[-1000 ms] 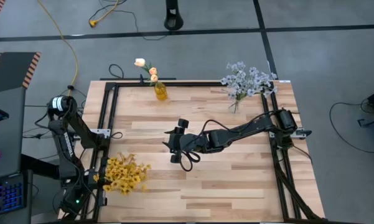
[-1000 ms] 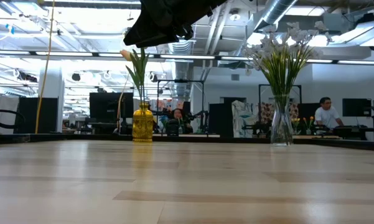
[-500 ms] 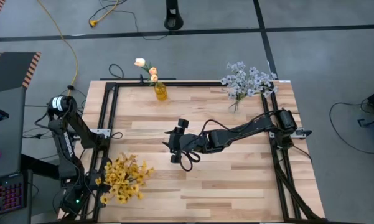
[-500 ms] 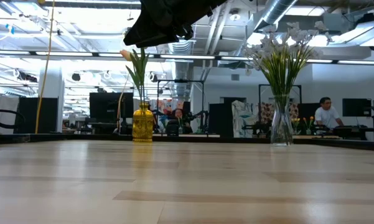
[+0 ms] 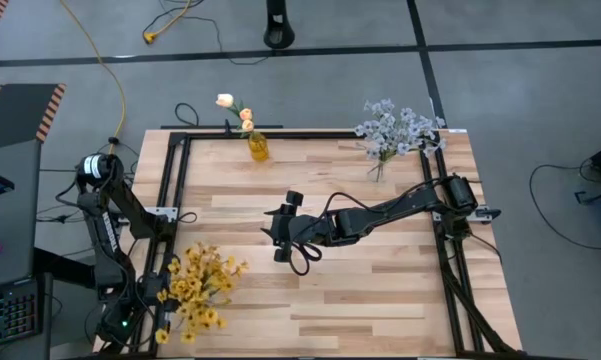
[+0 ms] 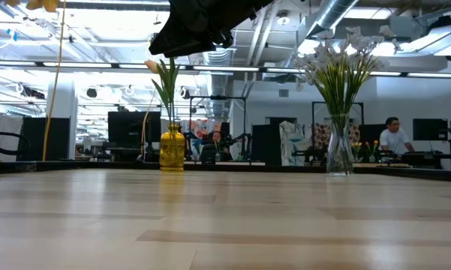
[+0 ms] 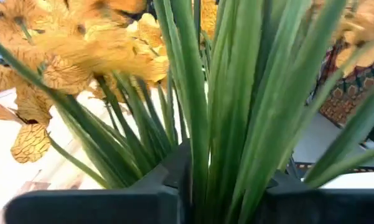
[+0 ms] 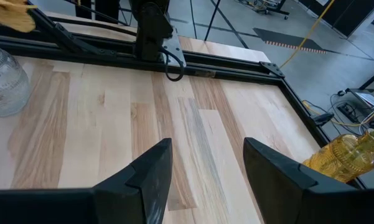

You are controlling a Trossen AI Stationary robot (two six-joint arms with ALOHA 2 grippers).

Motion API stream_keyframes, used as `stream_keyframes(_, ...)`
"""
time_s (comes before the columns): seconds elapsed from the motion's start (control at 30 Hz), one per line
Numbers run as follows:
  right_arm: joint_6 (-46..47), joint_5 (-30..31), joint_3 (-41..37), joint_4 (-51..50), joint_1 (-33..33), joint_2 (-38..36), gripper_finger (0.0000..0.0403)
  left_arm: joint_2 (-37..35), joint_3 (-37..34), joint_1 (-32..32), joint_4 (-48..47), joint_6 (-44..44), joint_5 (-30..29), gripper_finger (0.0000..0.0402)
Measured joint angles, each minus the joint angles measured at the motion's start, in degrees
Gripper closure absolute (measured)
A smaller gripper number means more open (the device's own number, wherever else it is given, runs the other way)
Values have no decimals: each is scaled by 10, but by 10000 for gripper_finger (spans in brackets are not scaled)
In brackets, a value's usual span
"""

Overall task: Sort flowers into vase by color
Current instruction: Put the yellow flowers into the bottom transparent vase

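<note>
Risk of yellow flowers (image 5: pixel 194 289) slipping from the opening left pincer (image 7: pixel 193 186) short of the clear vase (image 8: pixel 5 81); right pincer (image 8: pixel 202 165) idles released mid-table.

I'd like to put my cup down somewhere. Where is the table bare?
Bare wood lies between the yellow vase and clear vase, and along the near edge right of the yellow flowers. It's crowded around those flowers in the left end effector and under the right end effector.

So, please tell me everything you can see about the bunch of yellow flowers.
The yellow flowers are an artificial-looking bunch of small yellow blossom clusters on long green stems. The left gripper is opening around the stems, at the table's near-left corner. The blossoms fan out over the wooden top; whether they touch it is unclear.
</note>
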Motion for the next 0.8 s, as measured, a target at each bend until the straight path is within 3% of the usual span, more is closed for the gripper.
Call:
stream_keyframes(0.3, 0, 0, 0, 0, 0, 0, 179, -15, 25, -7, -3, 64, 48, 280)
stream_keyframes(0.8, 0, 0, 0, 0, 4, 0, 179, -85, 27, -34, -15, 88, 74, 320)
